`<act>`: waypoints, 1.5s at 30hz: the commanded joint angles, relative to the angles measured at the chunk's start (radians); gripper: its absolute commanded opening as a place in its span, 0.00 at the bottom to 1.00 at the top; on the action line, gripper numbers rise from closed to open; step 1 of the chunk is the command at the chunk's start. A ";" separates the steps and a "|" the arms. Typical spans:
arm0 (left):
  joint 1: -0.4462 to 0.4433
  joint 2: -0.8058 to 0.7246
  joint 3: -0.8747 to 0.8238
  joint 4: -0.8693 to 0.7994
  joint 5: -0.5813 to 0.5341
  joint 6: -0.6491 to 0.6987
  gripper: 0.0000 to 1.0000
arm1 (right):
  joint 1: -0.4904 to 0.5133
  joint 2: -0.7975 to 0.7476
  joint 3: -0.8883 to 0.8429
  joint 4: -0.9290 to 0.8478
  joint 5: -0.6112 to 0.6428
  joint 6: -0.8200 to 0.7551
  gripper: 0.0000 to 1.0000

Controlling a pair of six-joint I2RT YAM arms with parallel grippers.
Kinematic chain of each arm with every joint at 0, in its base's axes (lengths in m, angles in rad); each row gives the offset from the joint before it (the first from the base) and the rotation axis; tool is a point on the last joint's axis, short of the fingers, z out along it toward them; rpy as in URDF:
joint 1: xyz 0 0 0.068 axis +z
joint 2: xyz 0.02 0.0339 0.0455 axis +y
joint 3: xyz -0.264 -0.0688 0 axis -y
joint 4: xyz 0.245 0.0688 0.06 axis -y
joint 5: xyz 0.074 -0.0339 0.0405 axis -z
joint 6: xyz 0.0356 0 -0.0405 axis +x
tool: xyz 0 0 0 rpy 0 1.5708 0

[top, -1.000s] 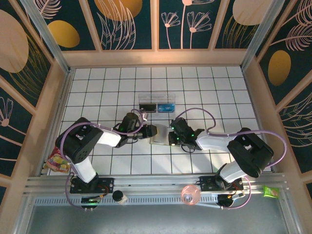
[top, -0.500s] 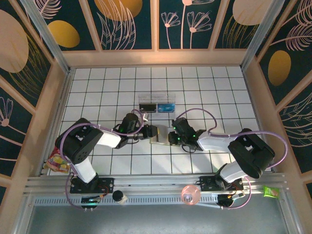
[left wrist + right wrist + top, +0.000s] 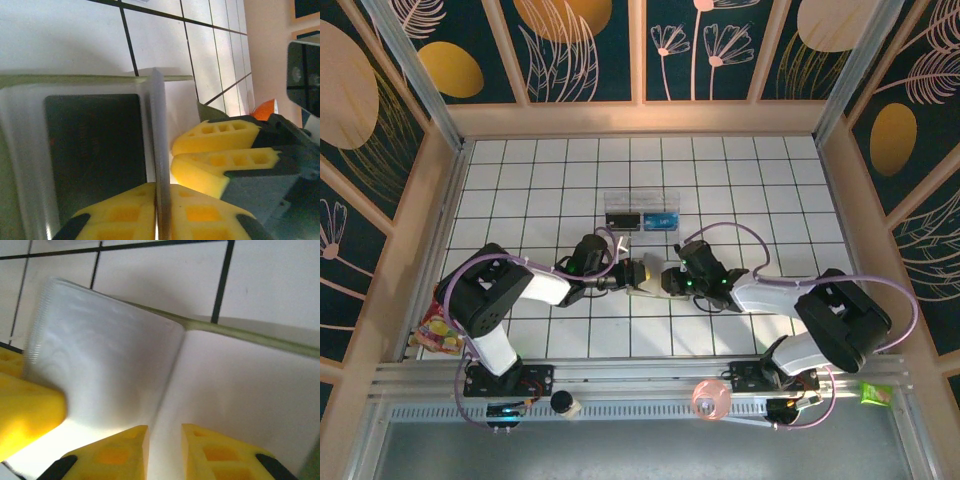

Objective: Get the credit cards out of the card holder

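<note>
Counts: 2 grippers, 1 holder, 1 card visible, 1 clear box, 1 snack packet, 1 pink ring, 1 green packet

Holder [image 3: 646, 282] lies open on the tiled table [image 3: 520, 180], about mid-table, just nearer than the box [image 3: 641, 213] and apart from it. The box has 2 things inside, 1 dark & 1 blue. The holder sits directly between the 2 grippers: L gripper [image 3: 634, 272] at its left edge, R gripper [image 3: 663, 283] at its right edge, tips facing each other.

L wrist view: L gripper [image 3: 159, 212] is pinched tight on a thin white leaf of the holder [image 3: 180, 100], which stands on edge between the yellow fingers [image 3: 120, 215]. The card [image 3: 95, 150], dark, sits in the pocket left of that leaf. R gripper [image 3: 182, 155] is close on the far side, over the cream inside.

R wrist view: R gripper [image 3: 165, 450] has its jaws a narrow gap apart, low over the cream page of the holder [image 3: 240, 380], nothing clearly gripped. One L finger [image 3: 25, 412] shows on the translucent leaf.

Packet [image 3: 440, 333] at near-left table edge; ring [image 3: 710, 398] & green packet [image 3: 876, 392] on the rail by the R base
</note>
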 commanded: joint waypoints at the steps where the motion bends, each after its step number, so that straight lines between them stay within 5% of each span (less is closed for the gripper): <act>1: -0.006 -0.054 0.003 0.006 -0.004 0.001 0.09 | -0.013 -0.032 -0.014 0.033 -0.027 -0.003 0.25; 7: -0.005 -0.113 -0.026 -0.056 -0.042 0.003 0.00 | -0.013 0.009 0.008 0.069 -0.070 -0.006 0.25; 18: -0.005 -0.231 -0.078 -0.233 -0.118 0.043 0.00 | 0.009 0.114 0.089 0.072 -0.072 -0.020 0.25; 22: -0.006 -0.229 -0.075 -0.191 -0.081 0.030 0.29 | 0.017 0.128 0.095 0.070 -0.064 -0.017 0.25; 26: -0.005 -0.259 -0.047 -0.202 -0.072 0.036 0.38 | 0.017 0.098 0.092 0.047 -0.042 -0.015 0.26; 45: -0.045 -0.160 0.022 -0.156 -0.059 0.029 0.36 | -0.026 -0.025 -0.054 0.085 -0.048 0.044 0.31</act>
